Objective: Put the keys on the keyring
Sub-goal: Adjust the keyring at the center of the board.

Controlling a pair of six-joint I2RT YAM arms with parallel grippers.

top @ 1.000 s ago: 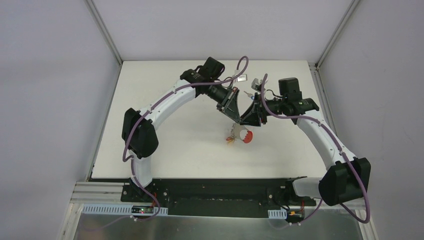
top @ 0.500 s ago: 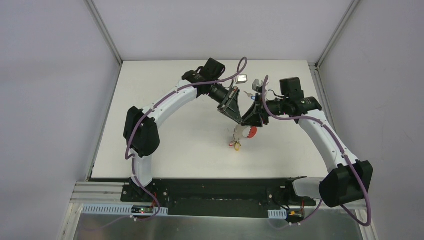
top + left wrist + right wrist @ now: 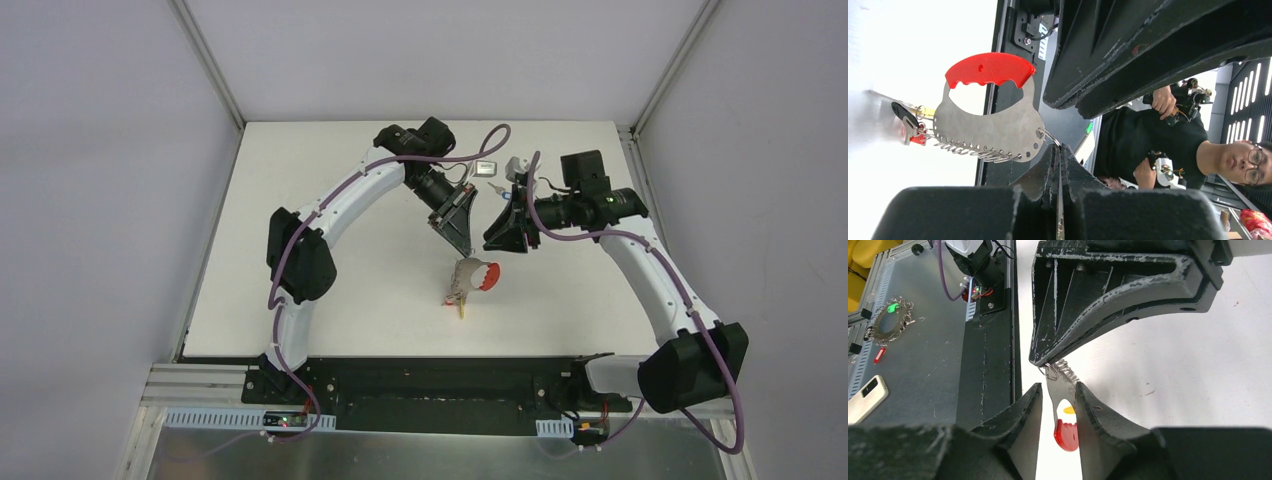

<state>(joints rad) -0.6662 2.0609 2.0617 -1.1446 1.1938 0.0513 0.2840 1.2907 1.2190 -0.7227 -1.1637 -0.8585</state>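
Observation:
The keyring (image 3: 477,274), half red and half grey plate, hangs in the air over the middle of the table. My left gripper (image 3: 463,247) is shut on a thin wire ring at the plate's corner; in the left wrist view the keyring (image 3: 993,127) hangs just past the gripper (image 3: 1060,148). A few keys (image 3: 460,301) with red and yellow tags dangle from its row of clips, and they also show in the left wrist view (image 3: 912,129). My right gripper (image 3: 497,238) is open and empty, beside the loop. In the right wrist view the keyring (image 3: 1066,432) shows edge-on between the spread fingers (image 3: 1087,402).
A small silver item (image 3: 487,167) lies on the table at the back. The left gripper's body (image 3: 1108,295) fills the upper right wrist view. On the metal bench beyond the near edge lie another ring of keys (image 3: 890,320) and a phone (image 3: 865,397).
The right gripper has stayed part open and hardly moved. The left gripper has carried the keyring a little toward the near edge, and it hangs from the left alone.

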